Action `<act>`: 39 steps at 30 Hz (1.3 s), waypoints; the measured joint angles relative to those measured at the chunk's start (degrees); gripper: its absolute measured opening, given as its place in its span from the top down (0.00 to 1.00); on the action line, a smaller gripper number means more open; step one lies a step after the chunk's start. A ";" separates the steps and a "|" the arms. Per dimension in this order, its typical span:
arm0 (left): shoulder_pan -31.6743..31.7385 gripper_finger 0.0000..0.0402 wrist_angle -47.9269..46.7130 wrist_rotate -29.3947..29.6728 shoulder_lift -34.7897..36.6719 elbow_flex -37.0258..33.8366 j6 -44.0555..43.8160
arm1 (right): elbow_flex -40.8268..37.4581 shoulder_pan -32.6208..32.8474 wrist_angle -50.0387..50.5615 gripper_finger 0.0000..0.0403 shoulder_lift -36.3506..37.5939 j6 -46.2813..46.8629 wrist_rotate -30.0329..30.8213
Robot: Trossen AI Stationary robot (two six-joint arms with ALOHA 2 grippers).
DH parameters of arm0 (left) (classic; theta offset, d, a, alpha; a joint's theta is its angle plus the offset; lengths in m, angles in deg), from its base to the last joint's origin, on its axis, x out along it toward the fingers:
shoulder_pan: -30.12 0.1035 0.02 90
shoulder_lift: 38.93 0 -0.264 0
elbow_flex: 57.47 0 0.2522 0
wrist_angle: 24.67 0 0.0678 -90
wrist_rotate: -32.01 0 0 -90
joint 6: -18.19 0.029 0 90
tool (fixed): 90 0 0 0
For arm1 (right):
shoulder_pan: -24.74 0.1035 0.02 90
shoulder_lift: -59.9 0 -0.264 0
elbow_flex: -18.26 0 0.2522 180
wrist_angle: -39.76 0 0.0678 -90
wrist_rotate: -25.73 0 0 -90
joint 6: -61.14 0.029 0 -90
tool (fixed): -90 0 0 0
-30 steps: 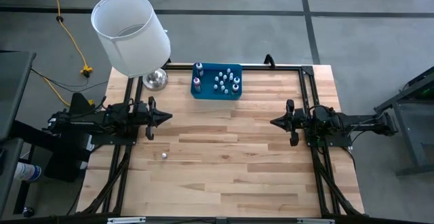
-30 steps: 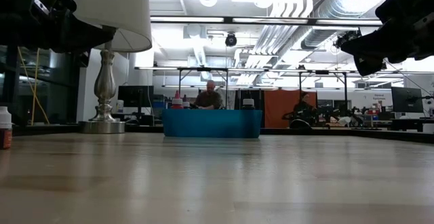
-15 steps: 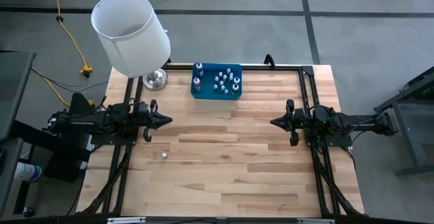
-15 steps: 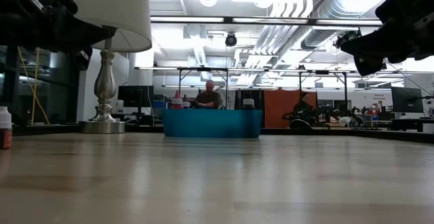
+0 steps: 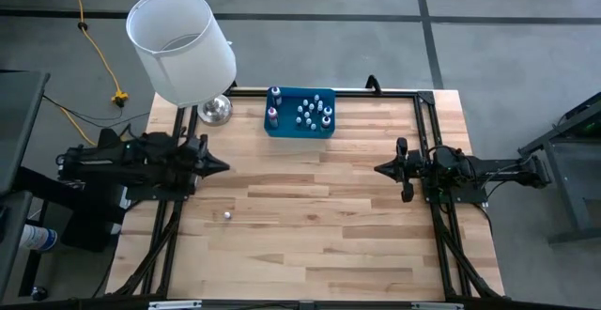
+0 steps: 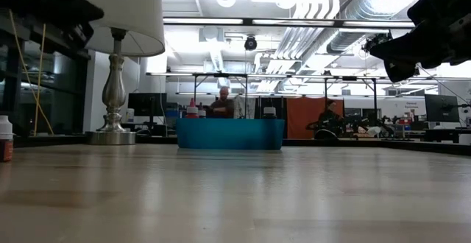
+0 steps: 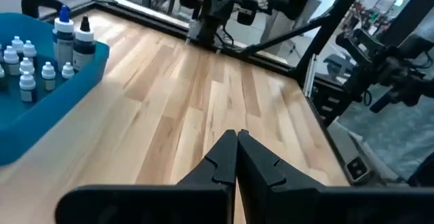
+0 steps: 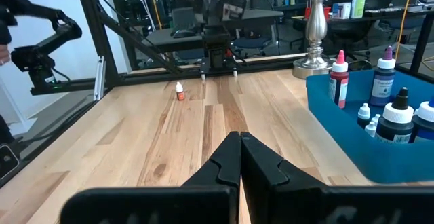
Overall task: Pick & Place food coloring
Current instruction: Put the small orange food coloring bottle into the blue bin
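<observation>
One small white-capped food coloring bottle stands alone on the wooden table near the left side; it also shows in the right wrist view and the low view. Several more food coloring bottles stand upright in a blue tray at the table's far edge. My left gripper is shut and empty, raised above the table's left side, beyond the lone bottle. My right gripper is shut and empty, level above the table's right side.
A lamp with a white shade and a shiny metal base stands at the far left corner, beside the tray. A black frame runs along the table's far and side edges. Bare wood lies between the two arms.
My left gripper has risen and drawn back a little toward the table's left edge, rolling slightly; it has stayed shut. In the low view it has climbed almost out of the picture.
</observation>
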 joint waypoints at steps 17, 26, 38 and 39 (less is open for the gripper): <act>0.00 0.59 -31.39 -13.36 -19.28 22.58 -7.25 | 0.00 0.01 0.00 1.00 0.00 0.02 0.00; -5.01 0.58 -44.90 -18.03 -25.35 24.04 -10.43 | 0.00 0.02 0.00 1.00 0.00 0.01 0.00; -27.96 0.58 -38.43 -3.11 -34.95 24.07 -10.17 | 0.00 0.01 0.00 1.00 0.00 -0.03 0.00; -29.70 0.58 -37.21 -2.15 -36.20 24.07 -9.93 | 0.00 0.00 0.00 1.00 0.00 -0.02 0.00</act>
